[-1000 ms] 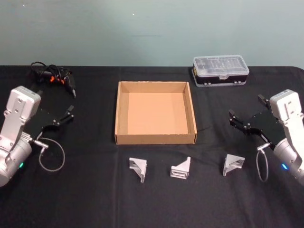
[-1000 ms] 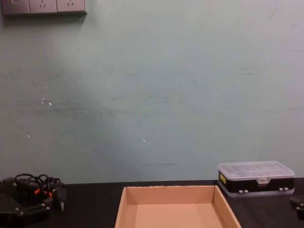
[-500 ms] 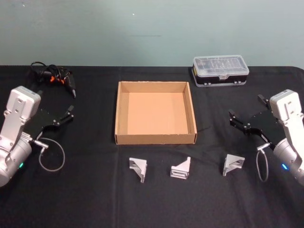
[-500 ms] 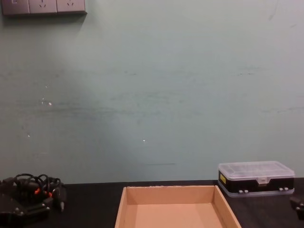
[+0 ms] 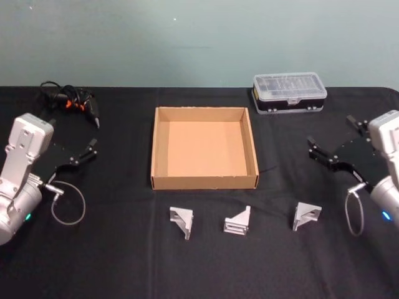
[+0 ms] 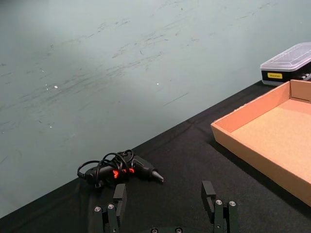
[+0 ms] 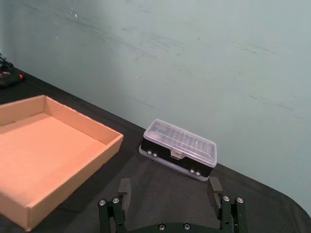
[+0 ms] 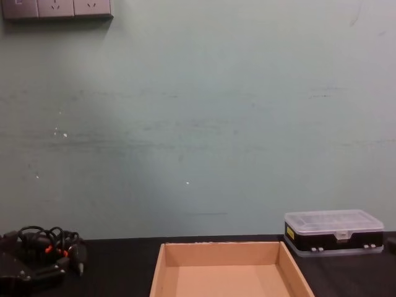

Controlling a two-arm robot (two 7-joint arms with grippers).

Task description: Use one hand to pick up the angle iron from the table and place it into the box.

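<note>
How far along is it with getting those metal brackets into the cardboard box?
Nothing looks done: the box is empty. Nothing is in hand either: the left gripper and right gripper hang open, off to either side of the box. All of it is left: three angle irons lie on the table in front of the box.

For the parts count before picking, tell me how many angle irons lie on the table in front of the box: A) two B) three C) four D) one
B: the left angle iron, middle angle iron and right angle iron lie in a row on the table, apart from the box.
</note>
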